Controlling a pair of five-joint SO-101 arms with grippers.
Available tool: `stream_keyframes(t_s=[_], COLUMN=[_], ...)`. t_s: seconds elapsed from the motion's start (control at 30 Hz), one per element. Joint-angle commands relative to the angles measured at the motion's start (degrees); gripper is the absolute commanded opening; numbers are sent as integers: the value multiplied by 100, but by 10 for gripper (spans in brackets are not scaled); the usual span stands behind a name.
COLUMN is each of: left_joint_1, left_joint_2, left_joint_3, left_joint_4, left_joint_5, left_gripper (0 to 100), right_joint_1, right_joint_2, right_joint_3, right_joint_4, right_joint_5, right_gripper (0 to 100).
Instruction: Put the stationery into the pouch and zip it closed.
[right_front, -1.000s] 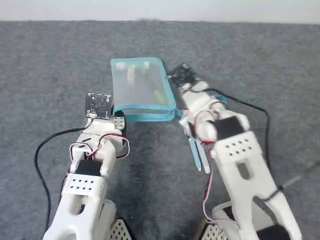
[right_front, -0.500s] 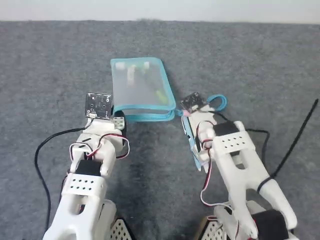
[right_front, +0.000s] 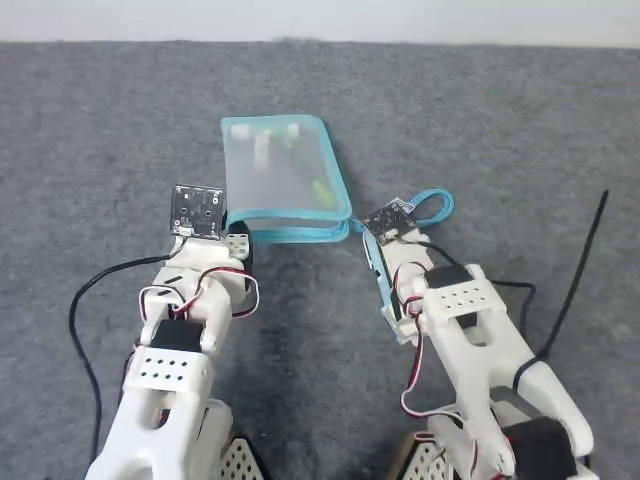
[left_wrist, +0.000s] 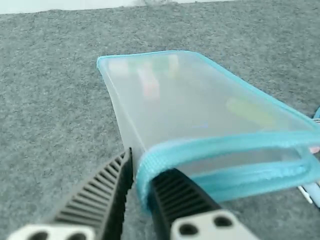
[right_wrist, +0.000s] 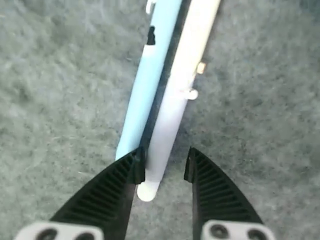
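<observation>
Since a second ago the right arm has drawn back from the pouch (right_front: 280, 175) mouth toward the lower right, uncovering a teal strap loop (right_front: 436, 205); the left arm has stayed. The right wrist view shows the right gripper (right_wrist: 165, 161) partly open, straddling the end of a white pen (right_wrist: 182, 85) that lies against a light-blue pen (right_wrist: 145, 85). The left gripper (left_wrist: 136, 172) is clamped on the pouch's teal zip edge. The pouch lies upper centre on the grey mat (right_front: 100, 120), the right arm covering most of both pens

Two pens (right_wrist: 181, 75) lie side by side, just right of the pouch (right_front: 280, 175).
</observation>
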Motion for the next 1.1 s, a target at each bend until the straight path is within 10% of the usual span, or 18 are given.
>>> stream_keyframes(t_s=[0.0, 0.77, 1.07], left_joint_1=[-35, -35, 246], left_joint_2=[26, 35, 0], left_joint_3=[-189, -189, -101], left_joint_4=[0, 0, -18], left_joint_5=[0, 0, -9], left_gripper=[12, 12, 12], right_joint_1=[40, 1218, 321], right_joint_2=[-22, -1552, -2484], right_joint_3=[123, -914, -2013], right_joint_4=[-382, 1473, 2756], right_joint_5=[-70, 255, 492], right_gripper=[134, 6, 6])
